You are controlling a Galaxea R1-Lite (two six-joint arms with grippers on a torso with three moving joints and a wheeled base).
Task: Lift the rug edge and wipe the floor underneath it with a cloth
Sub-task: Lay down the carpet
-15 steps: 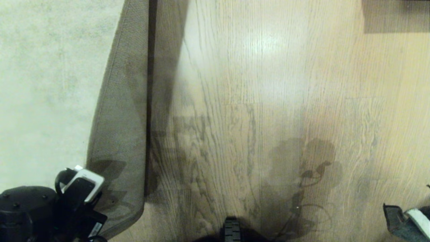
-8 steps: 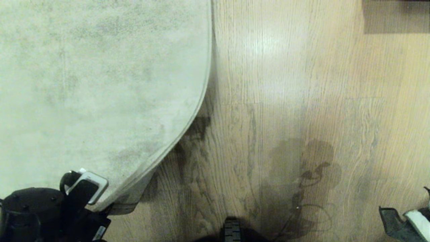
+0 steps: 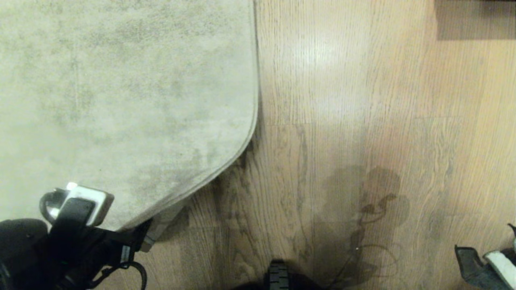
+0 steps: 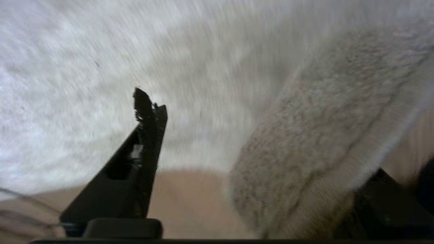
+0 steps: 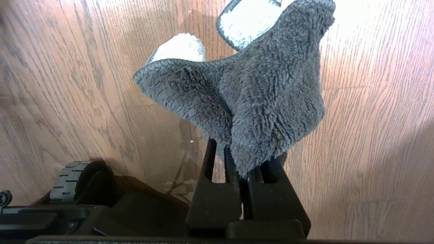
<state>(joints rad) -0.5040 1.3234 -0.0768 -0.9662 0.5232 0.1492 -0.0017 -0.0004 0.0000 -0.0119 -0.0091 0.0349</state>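
At lower left your left pincer [image 4: 257, 162] open around the rug edge [image 3: 209, 179], corner raised off the floor [image 3: 342, 100], right pincer [image 5: 242, 159] closed on the cloth [image 5: 251, 91] at lower right.

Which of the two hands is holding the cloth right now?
The right hand, parked at the right over bare floor, shut on the dark grey cloth. The left hand stands open at the rug edge.

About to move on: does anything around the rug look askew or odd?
Yes. The pale beige-grey rug's near corner isn't flat on the wood-plank floor: it sits raised and curled beside the open left tool. The dark grey cloth hangs in the right tool.
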